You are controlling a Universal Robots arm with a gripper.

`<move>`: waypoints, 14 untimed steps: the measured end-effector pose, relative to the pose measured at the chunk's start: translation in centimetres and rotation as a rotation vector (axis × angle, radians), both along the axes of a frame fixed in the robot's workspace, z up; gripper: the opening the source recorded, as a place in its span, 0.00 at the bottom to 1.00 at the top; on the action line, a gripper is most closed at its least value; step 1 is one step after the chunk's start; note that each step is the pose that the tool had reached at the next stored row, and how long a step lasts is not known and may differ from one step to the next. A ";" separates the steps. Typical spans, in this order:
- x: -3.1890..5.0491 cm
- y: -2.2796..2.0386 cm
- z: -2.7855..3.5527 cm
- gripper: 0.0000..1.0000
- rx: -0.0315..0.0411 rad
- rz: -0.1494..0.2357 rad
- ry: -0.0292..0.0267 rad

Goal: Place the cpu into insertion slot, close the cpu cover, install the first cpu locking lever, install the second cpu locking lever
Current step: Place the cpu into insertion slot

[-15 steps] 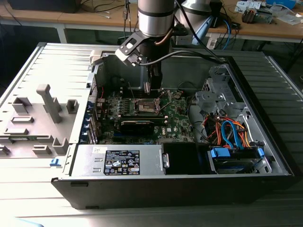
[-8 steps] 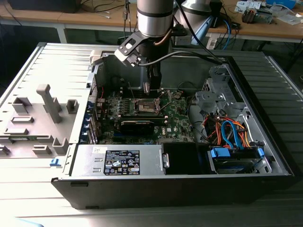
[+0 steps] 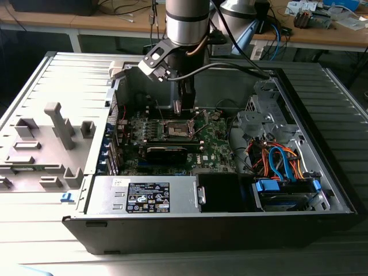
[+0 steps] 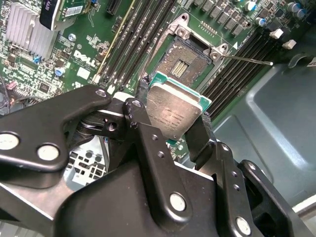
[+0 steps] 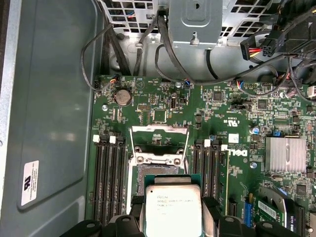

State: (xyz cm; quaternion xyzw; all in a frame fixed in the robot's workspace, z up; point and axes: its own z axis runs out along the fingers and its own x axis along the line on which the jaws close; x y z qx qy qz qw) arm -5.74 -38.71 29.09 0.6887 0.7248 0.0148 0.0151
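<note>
CPU is pinched between the two black fingers of the gripper, metal top facing the camera in both wrist views, green edge peeking out around it. So the jaws are clamped on its opposite edges, not spread. It isn't seated: in the second wrist view it hangs clear of the insertion slot, and the slot's dark contact field is bare and plainly visible. In the first wrist view the CPU overlaps part of the insertion slot, with the cpu cover flipped open just beyond it, silver frame with the square window showing. A thin silver lever rod sticks out from one corner of the slot's rim.

Black RAM slots run along both sides of the slot on the green motherboard, and a finned silver heatsink sits further off, well apart from the slot.

In the exterior view the gripper hangs a bit above frame centre, right over the insertion slot, inside the open computer case. The power supply lies at lower centre, and orange and blue cables bunch up towards the exterior view's right.
</note>
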 end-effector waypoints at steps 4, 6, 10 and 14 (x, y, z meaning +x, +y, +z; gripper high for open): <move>-0.03 0.00 -0.05 0.55 0.0000 0.000 0.0000; -0.04 0.00 -0.07 0.55 0.0001 0.000 -0.0001; -0.16 0.00 -0.21 0.55 0.0001 0.000 0.0000; -0.21 0.01 -0.25 0.55 -0.0001 0.000 0.0000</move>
